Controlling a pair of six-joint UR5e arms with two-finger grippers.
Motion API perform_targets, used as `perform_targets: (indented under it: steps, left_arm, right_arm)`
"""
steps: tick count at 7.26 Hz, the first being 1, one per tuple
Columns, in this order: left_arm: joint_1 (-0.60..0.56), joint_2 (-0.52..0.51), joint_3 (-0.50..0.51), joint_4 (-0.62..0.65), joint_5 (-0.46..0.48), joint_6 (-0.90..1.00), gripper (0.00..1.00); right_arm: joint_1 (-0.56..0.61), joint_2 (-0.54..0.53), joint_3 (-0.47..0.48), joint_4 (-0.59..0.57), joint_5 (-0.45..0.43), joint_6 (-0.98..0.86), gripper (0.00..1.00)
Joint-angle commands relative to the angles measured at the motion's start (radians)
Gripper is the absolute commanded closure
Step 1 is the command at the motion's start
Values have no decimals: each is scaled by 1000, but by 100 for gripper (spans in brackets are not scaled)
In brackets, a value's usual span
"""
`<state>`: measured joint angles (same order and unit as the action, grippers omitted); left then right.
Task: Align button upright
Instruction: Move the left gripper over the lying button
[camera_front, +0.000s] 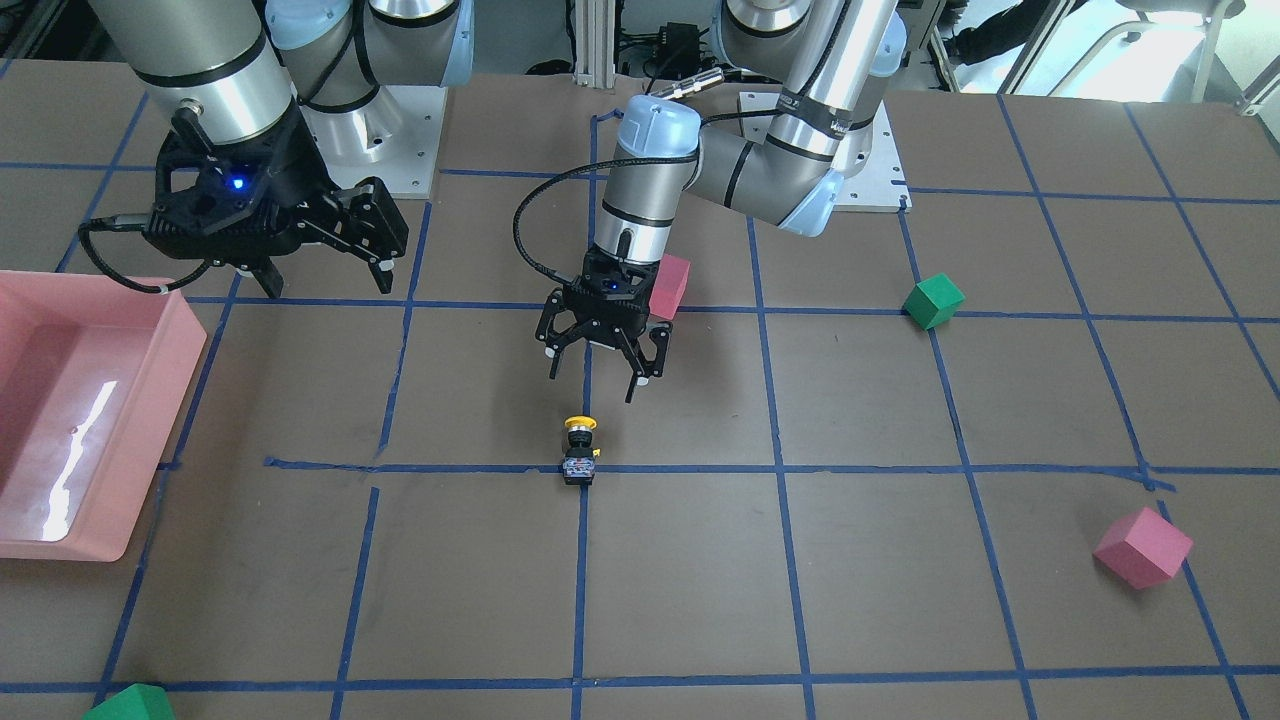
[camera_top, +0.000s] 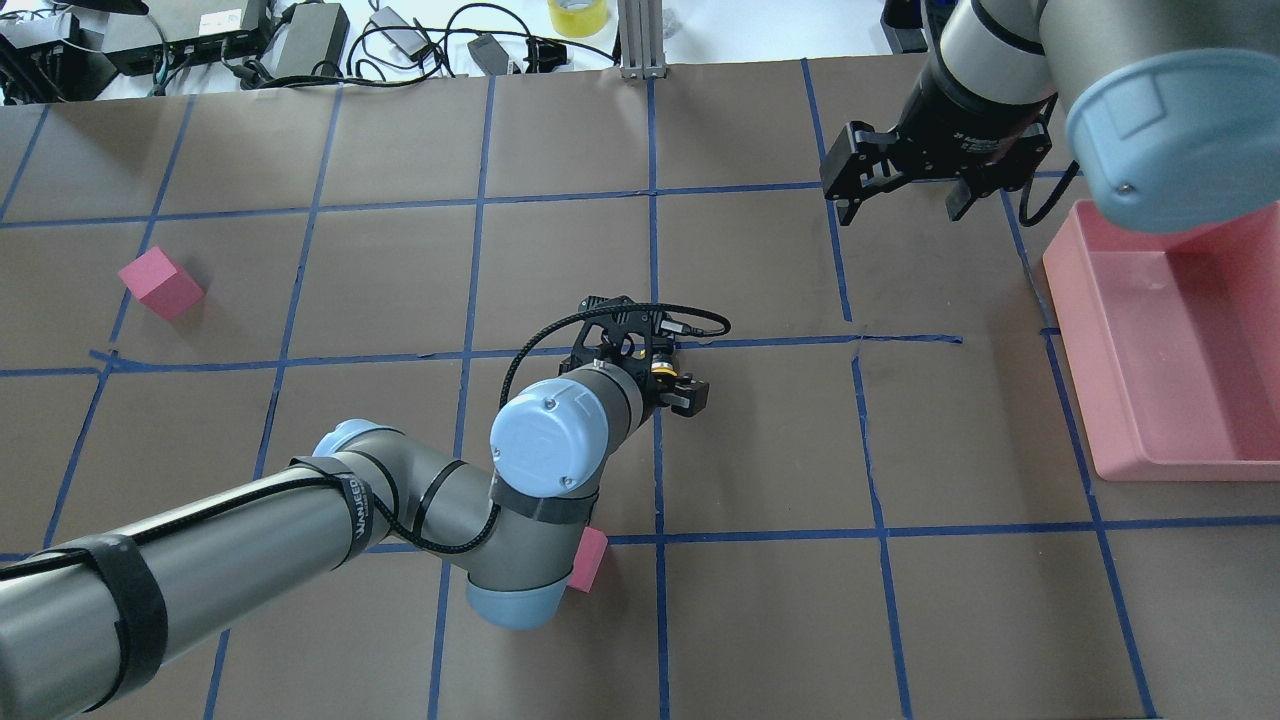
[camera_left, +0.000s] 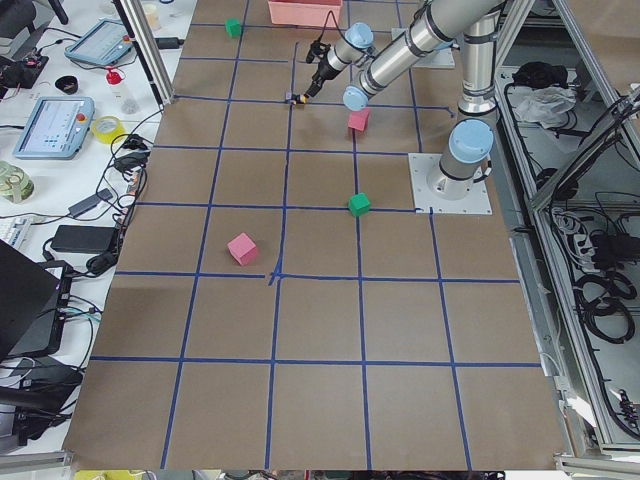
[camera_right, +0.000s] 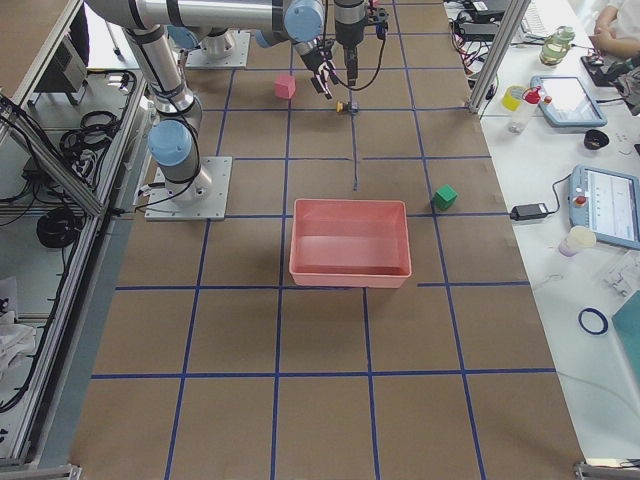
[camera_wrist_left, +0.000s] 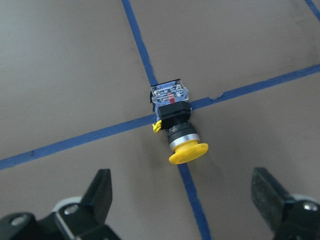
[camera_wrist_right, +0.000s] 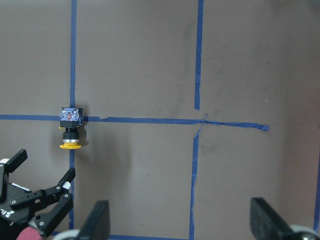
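Near the pink tray (camera_right: 350, 278) the right gripper (camera_wrist_right: 180, 210) gapes wide; the button (camera_wrist_left: 175, 127) lies on its side at 12 o'clock from the left gripper (camera_wrist_left: 182, 182), clear of its wide-spread fingers (camera_wrist_left: 100, 192).

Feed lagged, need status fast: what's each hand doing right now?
Left hand: open, empty, near the button.
Right hand: open, empty.

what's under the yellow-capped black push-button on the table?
The yellow-capped black push-button lies on its side over a crossing of blue tape lines on the brown table. Its boxy base covers the crossing point itself, so the tape's condition there cannot be seen.
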<state>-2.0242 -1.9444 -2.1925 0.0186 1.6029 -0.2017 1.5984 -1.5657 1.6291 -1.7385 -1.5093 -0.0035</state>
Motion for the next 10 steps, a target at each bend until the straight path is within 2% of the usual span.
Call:
perform_targets:
  steps: [1,2,3,5,7,8,10]
  left_arm:
    - [-14,-63,39,4,78,-112,6]
    - [-16,-82,39,10,157,-167,7]
    - [-18,-88,45,17,163,-179,7]
    - [-63,-135,127,17,198,-238,7]
    - [-74,-169,138,14,201,-245,8]
    - [-79,-183,134,14,201,-245,21]
    - [-82,-186,126,18,204,-242,20]
  right_arm:
    - [0,4,0,-15,1,-1,0]
    - [2,4,-2,-19,3,-1,0]
    - [2,6,-2,-19,3,-1,0]
    - [2,6,2,-19,3,-1,0]
    - [2,6,2,-18,1,-1,0]
    - [2,6,2,-19,1,-1,0]
    - [2,6,2,-24,1,-3,0]
